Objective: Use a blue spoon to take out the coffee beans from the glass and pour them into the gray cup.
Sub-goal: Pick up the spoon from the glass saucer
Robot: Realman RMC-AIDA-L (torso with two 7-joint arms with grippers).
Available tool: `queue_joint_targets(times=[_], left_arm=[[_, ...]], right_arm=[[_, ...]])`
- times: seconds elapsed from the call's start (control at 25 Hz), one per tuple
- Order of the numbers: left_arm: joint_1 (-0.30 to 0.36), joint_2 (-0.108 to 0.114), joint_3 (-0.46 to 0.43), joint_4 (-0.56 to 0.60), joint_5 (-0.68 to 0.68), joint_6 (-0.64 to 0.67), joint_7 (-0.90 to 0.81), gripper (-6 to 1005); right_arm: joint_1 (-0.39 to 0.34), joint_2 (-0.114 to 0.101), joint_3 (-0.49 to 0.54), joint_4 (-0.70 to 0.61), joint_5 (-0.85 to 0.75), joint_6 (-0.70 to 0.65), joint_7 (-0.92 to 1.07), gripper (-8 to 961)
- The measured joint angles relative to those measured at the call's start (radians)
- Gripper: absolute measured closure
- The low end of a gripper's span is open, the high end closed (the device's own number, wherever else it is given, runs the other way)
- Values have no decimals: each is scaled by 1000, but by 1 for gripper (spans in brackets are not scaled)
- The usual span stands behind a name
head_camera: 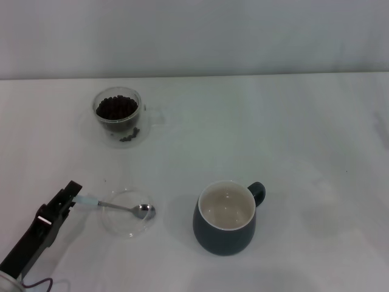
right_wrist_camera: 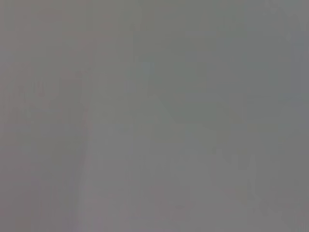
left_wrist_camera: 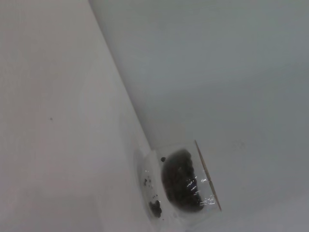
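Pick-up step: left gripper at spoon handle, lower left; grip can't be told.
Next: lift spoon, carry to glass, upper left.

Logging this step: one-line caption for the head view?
Left gripper at pale-blue-handled metal spoon lying across flat clear dish; bean-filled glass, empty gray mug wait.

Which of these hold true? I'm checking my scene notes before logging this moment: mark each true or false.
1. The clear double-walled glass holds dark coffee beans. True.
2. The rounded dark blue-gray ceramic mug is full of beans. False: its cream inside shows no beans.
3. The left claw is at the pale-blue handle of the metal-bowled teaspoon. True.
4. The spoon's bowl sits inside the mug. False: it lies over the flat clear glass dish.
5. The right claw works beside the mug. False: it is not in view.
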State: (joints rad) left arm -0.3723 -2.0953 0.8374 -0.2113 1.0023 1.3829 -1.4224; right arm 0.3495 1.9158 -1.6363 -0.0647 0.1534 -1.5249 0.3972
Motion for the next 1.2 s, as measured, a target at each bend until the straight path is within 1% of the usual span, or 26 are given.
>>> queue_joint_targets(times=[0.08,0.28,0.72,0.84,1.04,1.12,1.16,1.2], left_arm=[[3,0,-1,0,-3,-2,-7,571],[4,0,-3,0,-7,-13,-25,804],[-1,2,-6,7,-9,-14,-36,863],[1,4,-7,15,-10,-2,-37,863],[24,8,-8,72,-12,35,-39,864],[40,12,-8,121,-12,56,-47,864],[40,12,-8,121,-12,56,-47,863],[47,14,-7,160,-13,62,-61,863]], right_arm=[[-2,1,0,0,0,0,0,377],[-4,2,1,-1,0,0,0,378],[-4,3,1,-1,0,6,-1,377],[-4,3,1,-1,0,7,-8,377],[0,10,0,-1,0,5,-23,378],[2,14,0,-1,-1,5,-24,378],[3,15,0,-1,-1,5,-24,378],[3,17,0,-1,-1,4,-24,378]])
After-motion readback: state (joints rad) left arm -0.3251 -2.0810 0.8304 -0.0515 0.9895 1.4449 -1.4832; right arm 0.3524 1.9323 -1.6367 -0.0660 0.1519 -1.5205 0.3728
